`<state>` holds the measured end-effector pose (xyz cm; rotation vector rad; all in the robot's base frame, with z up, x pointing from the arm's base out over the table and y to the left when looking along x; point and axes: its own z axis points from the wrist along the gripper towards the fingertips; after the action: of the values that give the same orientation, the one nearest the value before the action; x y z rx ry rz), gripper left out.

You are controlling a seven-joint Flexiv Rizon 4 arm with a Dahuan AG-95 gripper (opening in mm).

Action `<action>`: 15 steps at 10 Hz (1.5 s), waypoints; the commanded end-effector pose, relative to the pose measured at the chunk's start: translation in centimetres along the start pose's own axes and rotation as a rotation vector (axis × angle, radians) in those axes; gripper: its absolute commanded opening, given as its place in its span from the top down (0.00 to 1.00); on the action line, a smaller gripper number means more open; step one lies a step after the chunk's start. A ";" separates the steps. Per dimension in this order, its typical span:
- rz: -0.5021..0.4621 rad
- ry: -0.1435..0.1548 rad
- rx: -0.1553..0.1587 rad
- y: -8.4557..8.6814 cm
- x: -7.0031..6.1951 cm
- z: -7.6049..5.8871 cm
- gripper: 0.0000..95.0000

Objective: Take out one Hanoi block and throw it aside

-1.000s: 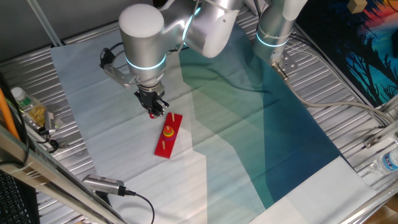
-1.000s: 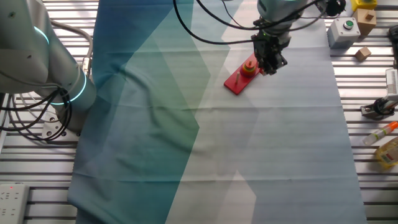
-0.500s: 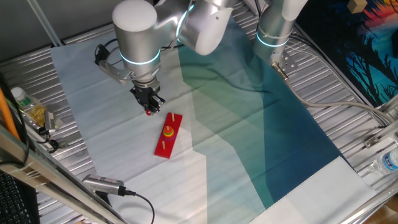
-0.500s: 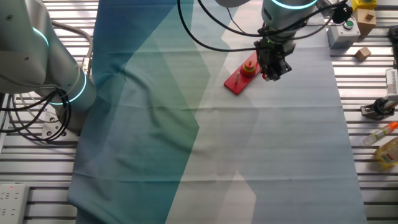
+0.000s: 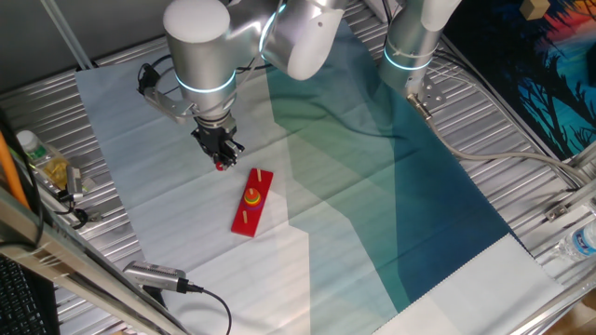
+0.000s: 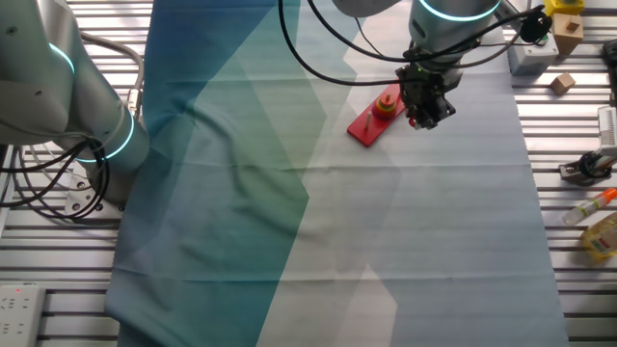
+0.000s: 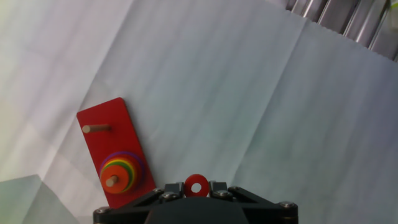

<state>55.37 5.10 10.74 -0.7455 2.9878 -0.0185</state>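
My gripper point(image 5: 221, 162) is shut on the Hanoi block point(image 7: 196, 185), a tiny red disc with a centre hole, held between the fingertips above the pale cloth. The block shows as a red dot at the fingertips in one fixed view point(image 5: 221, 167) and in the other fixed view point(image 6: 415, 122). The red peg board point(image 5: 252, 201) lies on the cloth just right of and below the gripper, with a stack of coloured rings point(image 7: 120, 172) on one peg and a bare peg point(image 7: 96, 129) beside it. It also shows in the other fixed view point(image 6: 371, 120).
A blue-green cloth point(image 5: 391, 186) covers the table's right part. A bottle point(image 5: 30, 147) and cables lie at the left edge. A button box point(image 6: 532, 46), wooden blocks point(image 6: 563, 83) and small tools point(image 6: 590, 207) lie along the table's side.
My gripper has moved only slightly further from the peg board to the left with the red block held in it. The board and its ring stack have stayed put.
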 end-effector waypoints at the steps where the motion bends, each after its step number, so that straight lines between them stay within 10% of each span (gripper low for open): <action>1: 0.009 0.009 -0.004 0.0 0.0 0.0 1.00; 15: -0.008 0.008 -0.005 0.0 0.0 0.0 1.00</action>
<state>55.38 5.10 10.73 -0.7587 2.9937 -0.0146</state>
